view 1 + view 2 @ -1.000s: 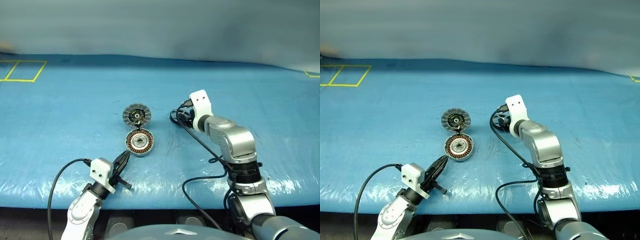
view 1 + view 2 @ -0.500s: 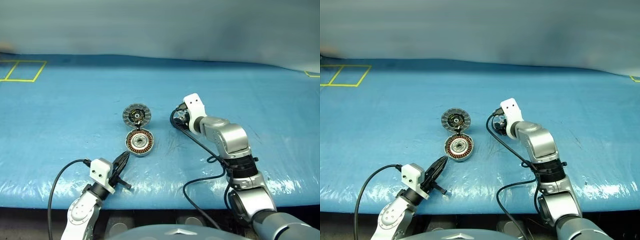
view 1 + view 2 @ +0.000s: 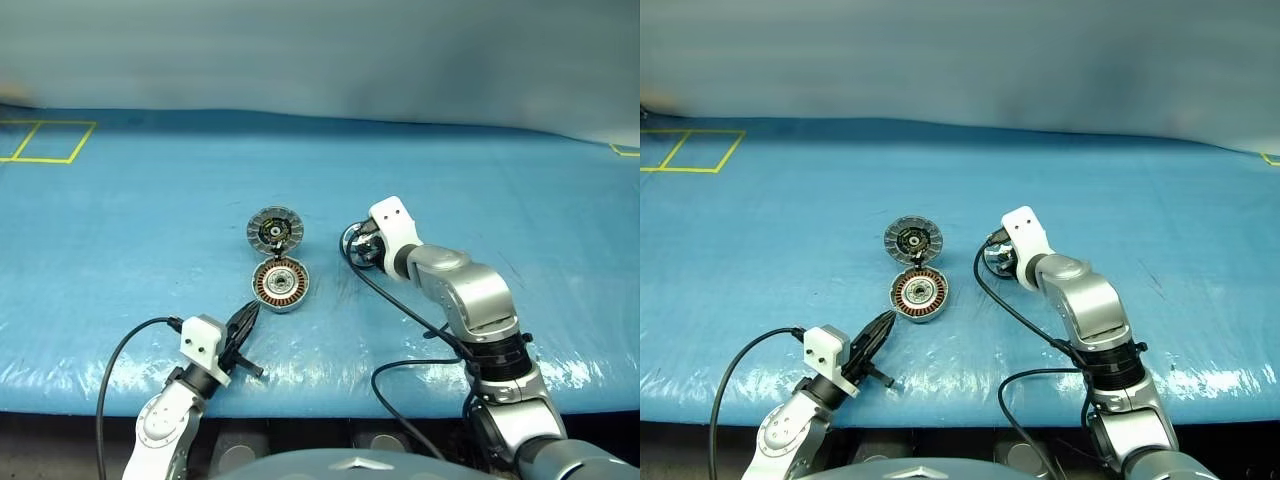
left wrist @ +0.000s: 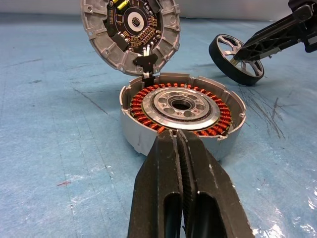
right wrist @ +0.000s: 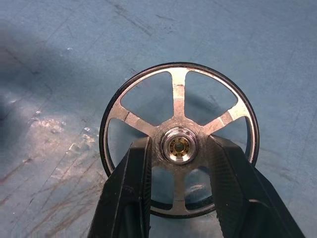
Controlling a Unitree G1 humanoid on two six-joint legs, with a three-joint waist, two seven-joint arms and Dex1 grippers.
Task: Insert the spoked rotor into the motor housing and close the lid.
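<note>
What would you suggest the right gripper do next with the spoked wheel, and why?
Probably lift the spoked wheel and carry it over to the open motor housing. The right gripper has its fingers on either side of the wheel's hub, and in the left wrist view the wheel stands tilted on the blue mat beside the housing, whose lid is swung open.

Head stereo pair looks down over table point(image 3: 120, 230); wrist cameras close, low; both catch rotor point(image 5: 178, 144).
</note>
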